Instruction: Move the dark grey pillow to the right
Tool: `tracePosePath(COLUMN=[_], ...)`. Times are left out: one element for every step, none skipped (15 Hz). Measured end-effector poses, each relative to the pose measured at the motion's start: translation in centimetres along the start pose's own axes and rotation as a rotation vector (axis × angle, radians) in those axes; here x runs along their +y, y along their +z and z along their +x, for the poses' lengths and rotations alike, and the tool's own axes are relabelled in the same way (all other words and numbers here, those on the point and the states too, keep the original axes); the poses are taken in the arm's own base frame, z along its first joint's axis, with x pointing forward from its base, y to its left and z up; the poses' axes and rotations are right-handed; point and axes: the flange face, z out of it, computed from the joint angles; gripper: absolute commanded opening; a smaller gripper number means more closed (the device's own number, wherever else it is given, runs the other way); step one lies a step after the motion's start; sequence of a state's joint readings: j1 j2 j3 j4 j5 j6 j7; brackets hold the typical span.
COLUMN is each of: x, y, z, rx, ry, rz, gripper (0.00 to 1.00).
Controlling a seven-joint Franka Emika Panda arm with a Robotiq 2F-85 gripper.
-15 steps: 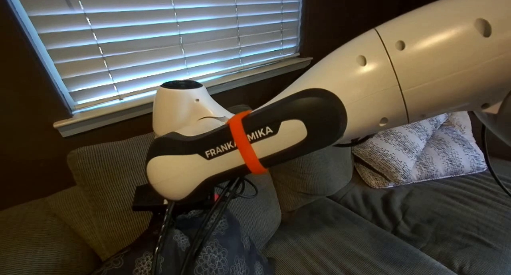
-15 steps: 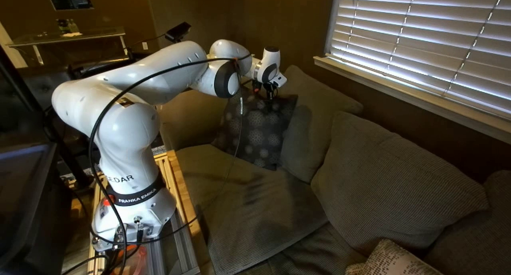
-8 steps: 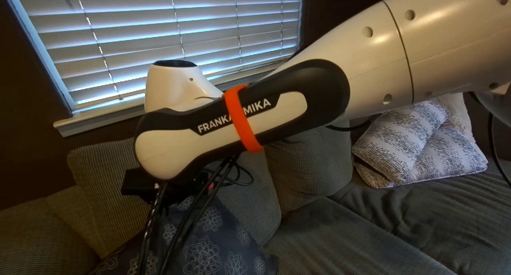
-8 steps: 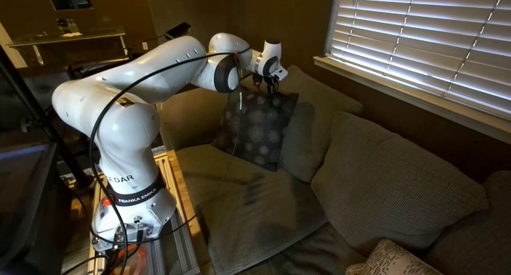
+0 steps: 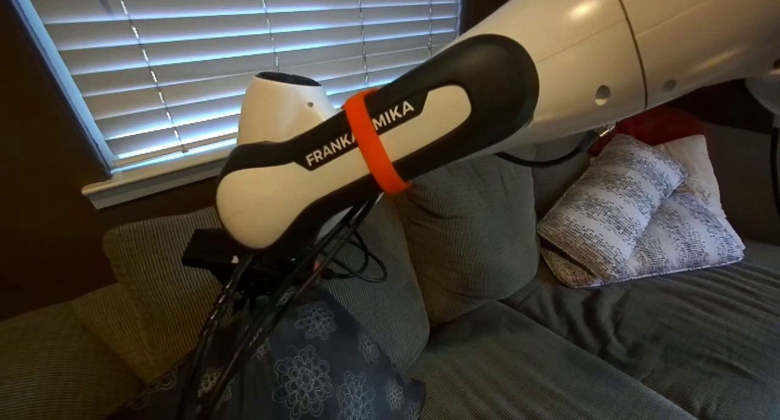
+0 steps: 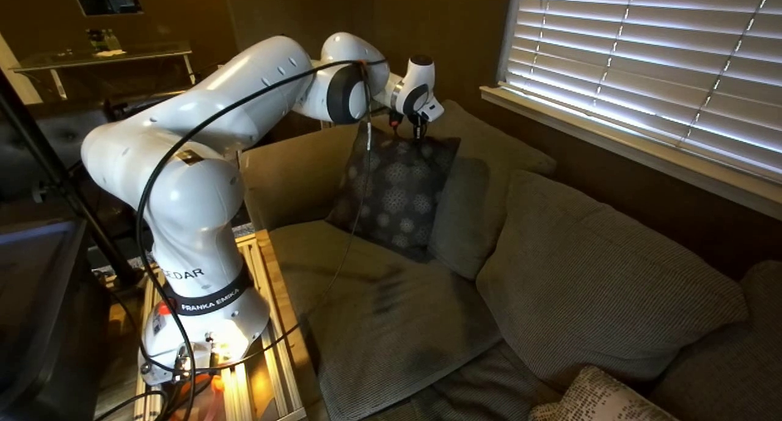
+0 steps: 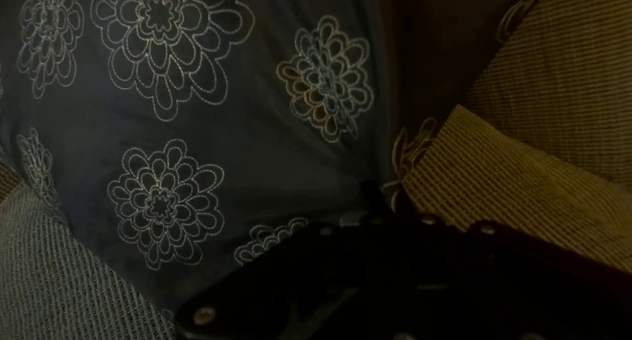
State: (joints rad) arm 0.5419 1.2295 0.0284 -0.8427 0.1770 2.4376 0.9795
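Note:
The dark grey pillow [image 6: 391, 195] with pale flower medallions leans in the sofa's back corner in an exterior view. It also shows at the bottom of an exterior view [image 5: 329, 365], partly behind hanging cables. In the wrist view it [image 7: 222, 123] fills the left and middle, with folds running in to the fingertips. My gripper [image 6: 418, 131] points down at the pillow's top edge. In the wrist view the gripper [image 7: 389, 194] is dark, its fingers close together with pillow cloth pinched between them. The fingertips' ends are hard to see in the dark.
Beige sofa back cushions [image 6: 611, 280] stand right of the pillow, above the seat cushion [image 6: 391, 311]. Light patterned pillows [image 5: 615, 213] lie farther along the sofa. The window sill [image 6: 623, 146] runs behind. A black cable [image 6: 256, 103] loops along the arm.
The arm and gripper have risen. The dark grey pillow has been pulled slightly up with the gripper, its top edge higher and its right corner a little farther right in an exterior view.

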Motion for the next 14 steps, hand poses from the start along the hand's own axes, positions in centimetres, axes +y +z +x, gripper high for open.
tracePosePath(x=[0.3,0.7,1.2,1.6,2.0,2.4,2.9,3.4,3.9,4.5,5.2,5.8,6.6,7.3], y=[0.1,0.1,0.2,0.3,0.3,0.2,0.1,0.0,-0.2,-0.4,-0.6,-0.9,-1.3,-1.7], z=[0.1,0.0,-0.1,-0.2,-0.4,-0.7,-1.0,-1.4,-1.7,-2.0,-2.4,-2.8,-3.1,-3.5], rx=[0.006,0.012,0.017,0.022,0.028,0.037,0.044,0.053,0.065,0.076,0.09,0.105,0.122,0.139], ry=[0.025,0.048,0.07,0.091,0.108,0.122,0.134,0.147,0.16,0.174,0.185,0.199,0.212,0.226], rz=[0.021,0.042,0.065,0.09,0.111,0.132,0.152,0.171,0.191,0.211,0.231,0.253,0.275,0.294], gripper=[0.01,0.01,0.01,0.01,0.01,0.01,0.01,0.01,0.01,0.01,0.01,0.01,0.01,0.01])
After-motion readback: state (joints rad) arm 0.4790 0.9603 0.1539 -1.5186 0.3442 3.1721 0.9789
